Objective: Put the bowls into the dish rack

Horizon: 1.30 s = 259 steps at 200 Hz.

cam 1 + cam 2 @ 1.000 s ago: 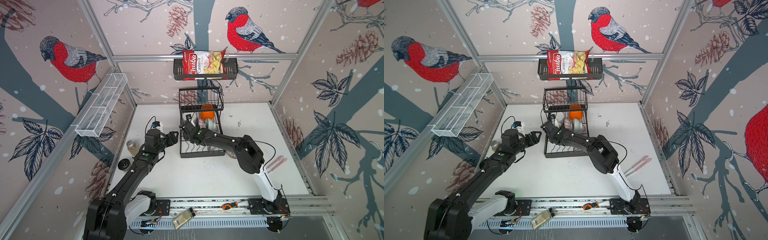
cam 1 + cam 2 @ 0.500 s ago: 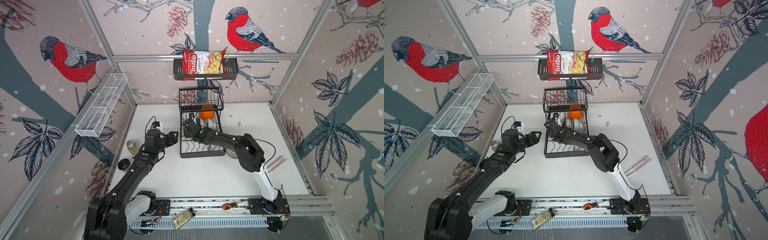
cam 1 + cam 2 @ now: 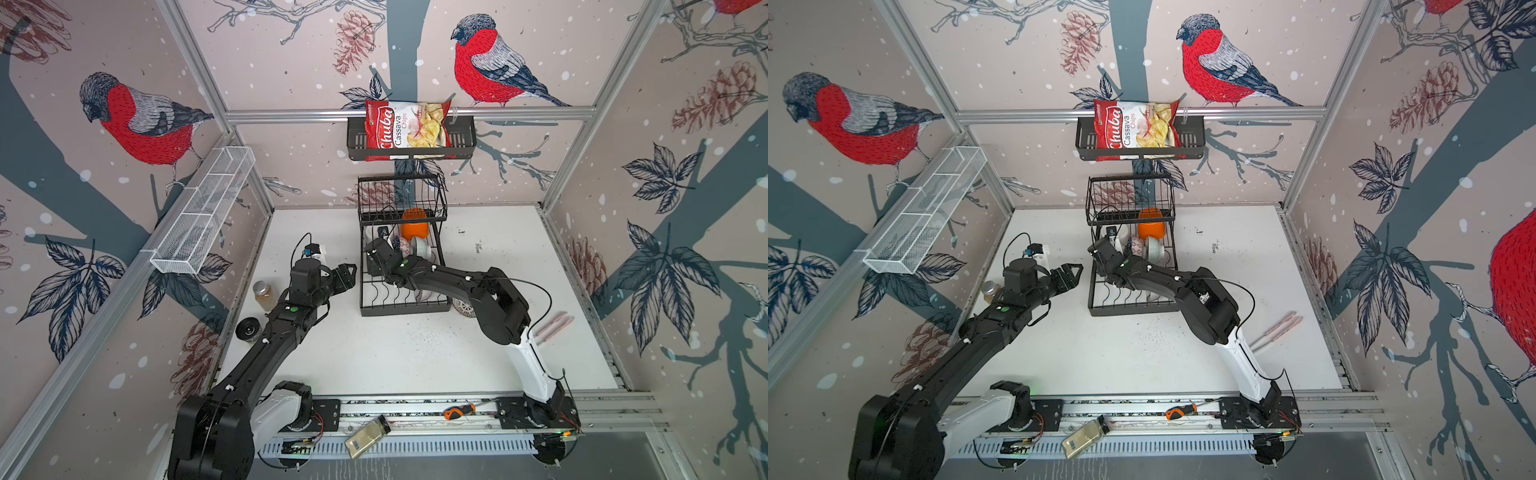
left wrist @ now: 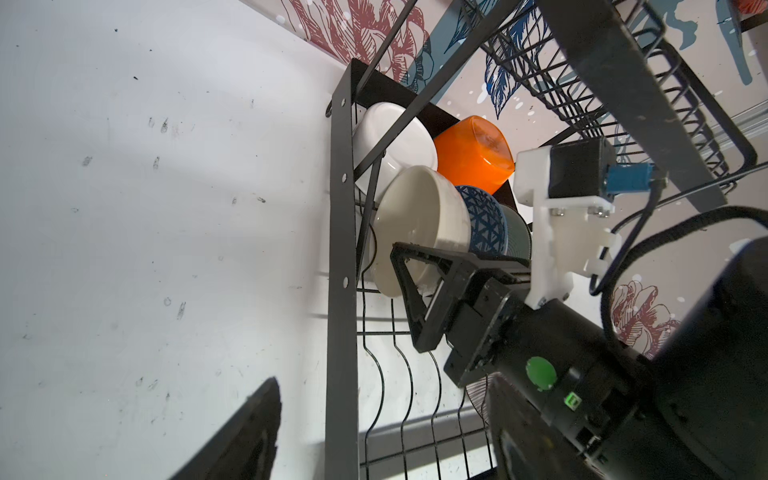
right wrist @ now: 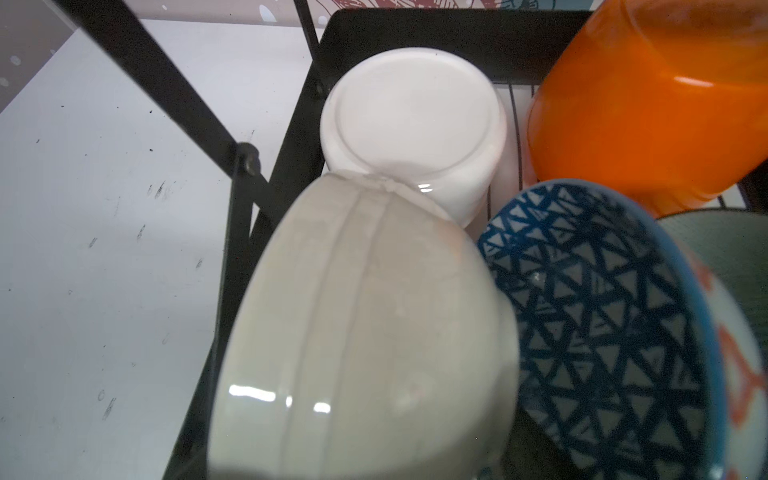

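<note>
Hardly anything has moved in the last second: the right arm has only nudged its wrist over the rack's left side, and the left arm sits where it was.

The right gripper (image 3: 374,259) reaches into the lower tier of the large black wire dish rack (image 3: 404,312), its jaws spread wide. In the left wrist view one triangular black finger (image 4: 424,334) crosses the lower rim of a round cream ceramic bowl (image 4: 415,216); whether it touches, I cannot tell. That bowl lies tipped on its side by the rack's left rail. It leans on a squarish white plastic bowl (image 5: 411,120) in the rack's far left corner and touches a round blue triangle-patterned bowl (image 5: 582,299) on its other side. Past the blue one stands a mint-green bowl (image 4: 517,237). A squarish orange plastic bowl (image 3: 414,229) lies tilted at the rack's far end, beneath the raised wire basket (image 3: 401,199).

The rack stands at the middle of the far edge of the white desk (image 3: 395,361). The left gripper (image 3: 348,277) hangs open and empty above the desk, just left of the rack's left rail. A round black-patterned bowl (image 3: 463,308) sits on the desk at the rack's front right corner, half hidden under the right arm.

Near the desk's left edge stand a small glass jar (image 3: 264,295) and, closer to the front, a round black lid (image 3: 248,330). Two pink sticks (image 3: 552,326) lie toward the right edge.
</note>
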Tool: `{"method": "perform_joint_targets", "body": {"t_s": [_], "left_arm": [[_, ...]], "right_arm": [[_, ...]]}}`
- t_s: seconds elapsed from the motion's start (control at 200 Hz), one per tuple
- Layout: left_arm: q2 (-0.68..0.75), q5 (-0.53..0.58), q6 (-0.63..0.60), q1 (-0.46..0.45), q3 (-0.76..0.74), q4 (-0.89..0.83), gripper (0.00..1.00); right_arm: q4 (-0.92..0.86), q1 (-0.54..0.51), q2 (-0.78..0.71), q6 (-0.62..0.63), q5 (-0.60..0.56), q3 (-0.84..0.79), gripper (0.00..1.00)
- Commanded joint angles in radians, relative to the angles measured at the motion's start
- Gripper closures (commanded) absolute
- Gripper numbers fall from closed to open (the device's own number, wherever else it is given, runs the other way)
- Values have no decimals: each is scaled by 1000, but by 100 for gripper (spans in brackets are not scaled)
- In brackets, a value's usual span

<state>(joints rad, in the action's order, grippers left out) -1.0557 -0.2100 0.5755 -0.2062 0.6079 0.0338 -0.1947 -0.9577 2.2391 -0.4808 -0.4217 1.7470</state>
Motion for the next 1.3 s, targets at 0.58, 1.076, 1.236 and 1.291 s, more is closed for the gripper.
{"method": "perform_joint_targets", "body": {"t_s": [0.58,1.076,1.236,1.291], "left_arm": [[-4,-13,-9,4,-15,19,23],[11,-23,-10,5,-14,11,23],[8,-32,-14,5,-14,13,23],[7,-38,-16,5,-13,14,23]], "right_arm": [[-6,-19,-29,-22,69,-9,20],[10,-22,-129,-6,26,-63,19],[30,-27,-180,0,22,-99,19],[33,-27,-199,1,21,-109,19]]}}
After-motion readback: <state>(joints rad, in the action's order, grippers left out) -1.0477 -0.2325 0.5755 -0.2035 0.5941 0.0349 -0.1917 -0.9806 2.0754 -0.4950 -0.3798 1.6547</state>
